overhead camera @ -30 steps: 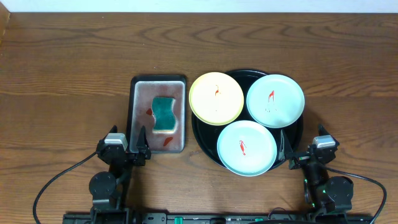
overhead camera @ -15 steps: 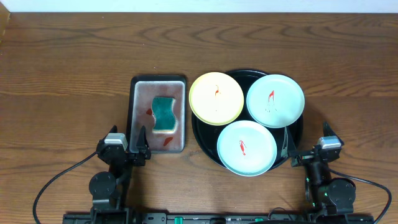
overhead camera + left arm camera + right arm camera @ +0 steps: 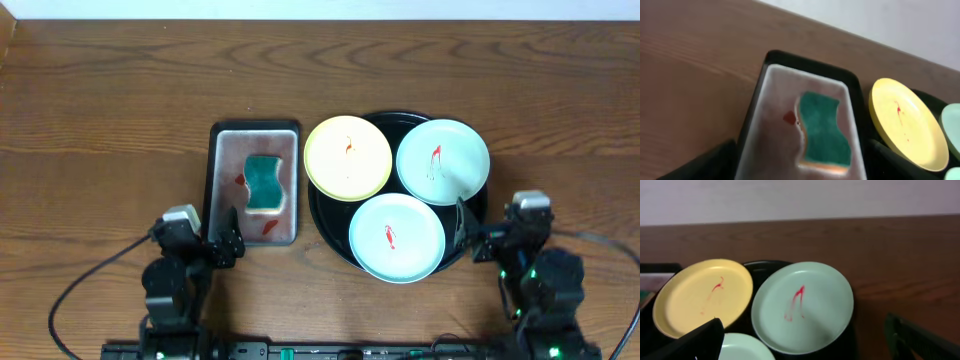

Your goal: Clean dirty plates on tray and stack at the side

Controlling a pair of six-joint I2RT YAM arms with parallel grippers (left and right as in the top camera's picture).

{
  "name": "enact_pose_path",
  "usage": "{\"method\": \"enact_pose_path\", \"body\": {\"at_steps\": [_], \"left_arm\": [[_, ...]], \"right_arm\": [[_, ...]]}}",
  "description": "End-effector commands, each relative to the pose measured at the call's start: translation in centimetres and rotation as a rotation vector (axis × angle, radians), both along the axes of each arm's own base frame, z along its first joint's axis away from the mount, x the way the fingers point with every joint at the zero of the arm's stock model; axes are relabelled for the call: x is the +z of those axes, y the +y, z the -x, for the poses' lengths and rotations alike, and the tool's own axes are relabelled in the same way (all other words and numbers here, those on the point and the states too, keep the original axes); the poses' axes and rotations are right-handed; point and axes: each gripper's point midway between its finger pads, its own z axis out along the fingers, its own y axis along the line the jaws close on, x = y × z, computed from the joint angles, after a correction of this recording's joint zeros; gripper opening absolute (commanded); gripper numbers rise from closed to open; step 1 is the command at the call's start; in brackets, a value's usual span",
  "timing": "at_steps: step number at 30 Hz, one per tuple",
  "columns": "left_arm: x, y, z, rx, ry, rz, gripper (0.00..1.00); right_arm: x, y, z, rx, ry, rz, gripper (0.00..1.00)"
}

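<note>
Three small round plates, each smeared red, lie on the large glossy black round tray [image 3: 324, 220]: the pale yellow plate [image 3: 348, 158] at 10 o'clock, one pale mint plate [image 3: 443, 162] at 2, and a second pale mint plate [image 3: 396, 238] at 6. The right gripper [image 3: 462, 232], at the tray's 4 o'clock rim, has its claw released and empty. So does the left gripper [image 3: 224, 238], at 7 o'clock of the rectangular grey metal tray [image 3: 225, 160] holding a teal sponge [image 3: 263, 183].
</note>
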Motion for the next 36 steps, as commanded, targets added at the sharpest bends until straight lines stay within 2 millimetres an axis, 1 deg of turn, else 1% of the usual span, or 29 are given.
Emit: {"method": "enact_pose_path", "body": {"at_steps": [1,4,5,7,11,12,15,17,19,23,24,25,26,27,28,29,30,31,32,33,36], "left_arm": [[3.0,-0.1,-0.8,-0.001,0.055,0.026,0.81],[3.7,-0.1,-1.6,-0.003,0.217,0.035,0.81],[3.9,-0.2,-1.7,-0.003,0.247,0.037,0.81],[4.6,-0.5,-1.6,-0.02,0.393,0.054,0.81],[4.9,-0.6,-1.0,-0.018,0.549,0.064,0.81],[4.4,-0.6,-1.0,-0.018,0.57,0.065,0.81],[4.2,-0.6,-1.5,-0.017,0.573,0.065,0.81],[4.6,-0.5,-2.5,-0.015,0.536,0.061,0.81],[5.1,-0.4,-4.6,-0.012,0.48,0.067,0.81],[5.9,-0.3,-7.3,0.003,0.406,0.085,0.81],[6.2,-0.3,-8.4,-0.007,0.392,0.056,0.8],[6.3,-0.2,-8.8,-0.005,0.397,0.036,0.8],[6.4,-0.3,-9.7,-0.005,0.415,-0.014,0.8],[6.3,-0.8,-10.4,-0.02,0.435,-0.055,0.8],[6.0,-1.1,-10.9,-0.022,0.459,-0.081,0.8],[5.2,-1.9,-11.6,-0.037,0.493,-0.101,0.8],[4.8,-2.4,-11.7,-0.05,0.508,-0.105,0.8],[3.5,-3.6,-11.9,-0.081,0.545,-0.115,0.8],[2.7,-4.2,-11.8,-0.098,0.567,-0.122,0.8],[1.1,-5.3,-11.7,-0.128,0.614,-0.134,0.8],[-2.2,-6.9,-11.4,-0.168,0.705,-0.158,0.81]], "right_arm": [[0.5,0.9,-1.2,0.04,0.116,-0.02,0.99],[-0.5,1.2,-2.6,0.05,0.283,0.004,0.99],[-0.7,1.4,-2.9,0.062,0.319,0.0,0.99],[-1.0,1.7,-3.3,0.073,0.412,-0.002,0.99],[-0.7,2.4,-4.3,0.1,0.435,-0.023,0.99],[-0.5,2.8,-4.4,0.122,0.422,-0.036,0.99],[0.2,3.6,-4.7,0.163,0.393,-0.06,0.99],[0.4,3.8,-4.8,0.17,0.383,-0.064,0.99],[0.5,3.7,-5.0,0.169,0.376,-0.062,0.99],[0.6,3.8,-5.1,0.17,0.371,-0.063,0.99],[0.6,3.8,-5.1,0.17,0.371,-0.063,0.99],[0.6,3.8,-5.2,0.17,0.368,-0.063,0.99],[0.6,3.8,-5.2,0.17,0.367,-0.063,0.99],[0.6,3.8,-5.3,0.17,0.367,-0.063,0.99],[0.6,3.8,-5.3,0.17,0.367,-0.063,0.99],[0.6,3.8,-5.3,0.17,0.369,-0.063,0.99],[0.6,3.8,-5.3,0.17,0.369,-0.063,0.99],[0.6,3.8,-5.3,0.17,0.369,-0.063,0.99],[0.6,3.8,-5.3,0.17,0.369,-0.063,0.99],[0.6,3.8,-5.3,0.17,0.369,-0.063,0.99],[0.6,3.8,-5.3,0.17,0.369,-0.063,0.99]]}}
